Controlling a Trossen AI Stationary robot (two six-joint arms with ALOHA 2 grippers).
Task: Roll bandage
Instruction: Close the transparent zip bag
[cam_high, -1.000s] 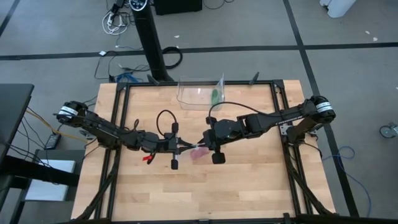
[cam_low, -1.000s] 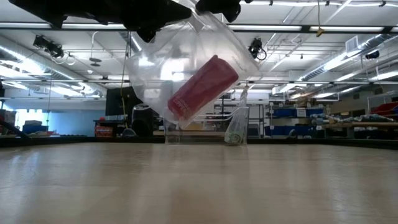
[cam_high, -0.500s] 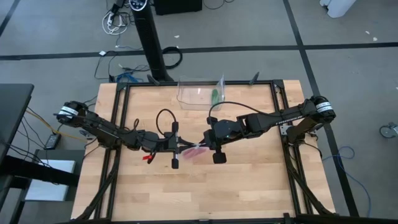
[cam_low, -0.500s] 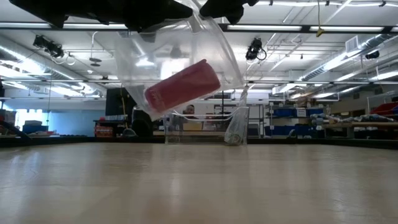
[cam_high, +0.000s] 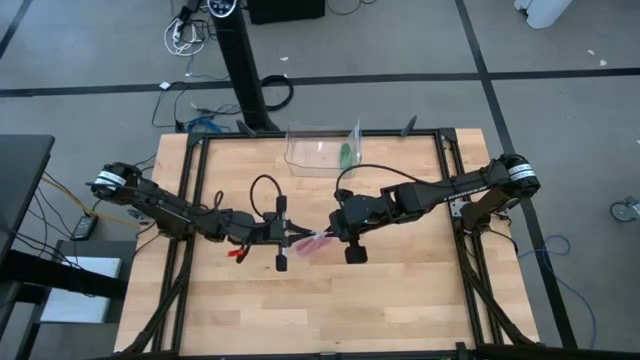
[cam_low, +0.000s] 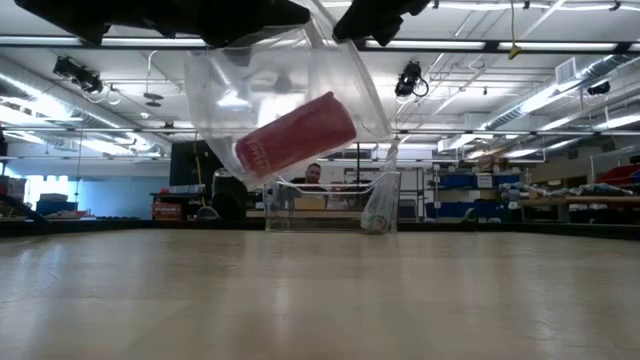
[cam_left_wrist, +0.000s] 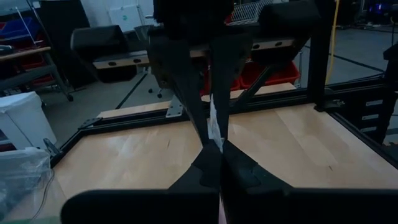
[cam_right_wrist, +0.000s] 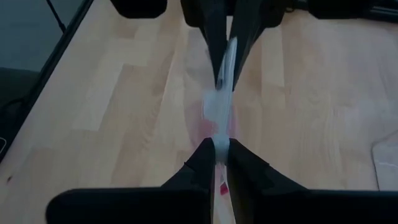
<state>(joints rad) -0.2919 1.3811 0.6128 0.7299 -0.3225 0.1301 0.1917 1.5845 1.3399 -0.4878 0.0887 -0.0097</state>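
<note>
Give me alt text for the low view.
A pink rolled bandage hangs tilted inside a clear plastic bag held above the wooden table by dark arms at the top edge. A clear container stands behind.

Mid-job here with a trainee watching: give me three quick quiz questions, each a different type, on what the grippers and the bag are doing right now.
1. True or false: the pink rolled bandage lies on the wooden table.
2. Multiple choice: the roll sits inside A) a clear plastic bag, B) a metal tin, C) a cardboard box.
3. Fill in: the bag is pinched by the left gripper and the ____ gripper.

Key: 1 false, it hangs in the air above the table; 2 A; 3 right.
</note>
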